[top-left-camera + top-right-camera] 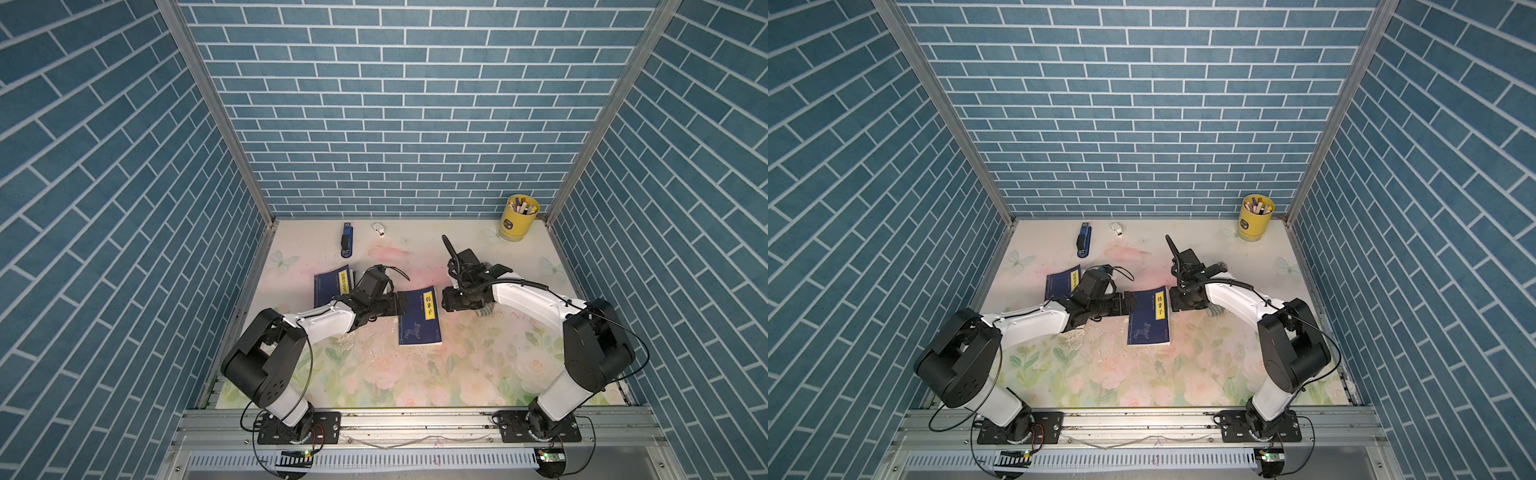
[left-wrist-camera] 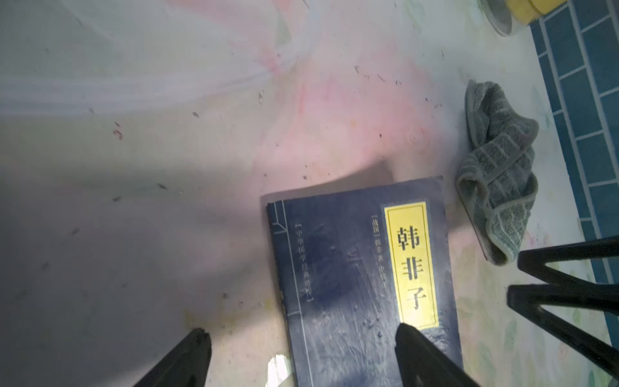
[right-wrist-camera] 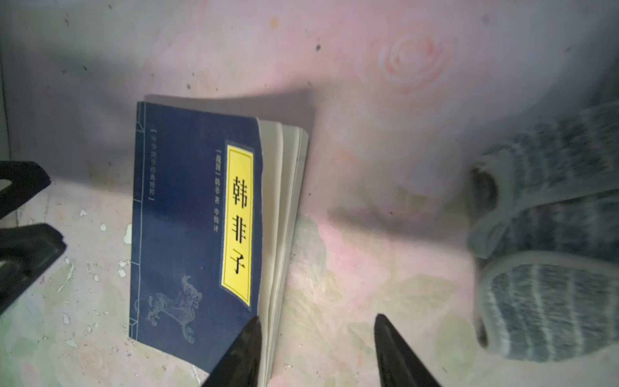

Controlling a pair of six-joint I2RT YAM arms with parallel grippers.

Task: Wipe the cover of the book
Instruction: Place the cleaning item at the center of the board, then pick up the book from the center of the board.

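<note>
A dark blue book (image 1: 419, 320) (image 1: 1148, 320) with a yellow title label lies flat mid-table, cover up. My left gripper (image 1: 404, 304) (image 2: 303, 333) is open at its spine side. One fingertip (image 2: 407, 335) is over the cover (image 2: 351, 284), the other over the table beside it. At the book's page edge my right gripper (image 1: 444, 301) (image 3: 318, 320) is open with nothing between its fingers. A crumpled grey striped cloth (image 2: 499, 174) (image 3: 549, 301) lies loose on the table beside the right gripper, held by neither. It is mostly hidden under the right arm in both top views.
A second blue book (image 1: 332, 284) lies partly under the left arm. At the back wall are a blue stapler (image 1: 346, 240), a small white object (image 1: 378, 228) and a yellow cup of pens (image 1: 517, 218). Blue brick walls close three sides.
</note>
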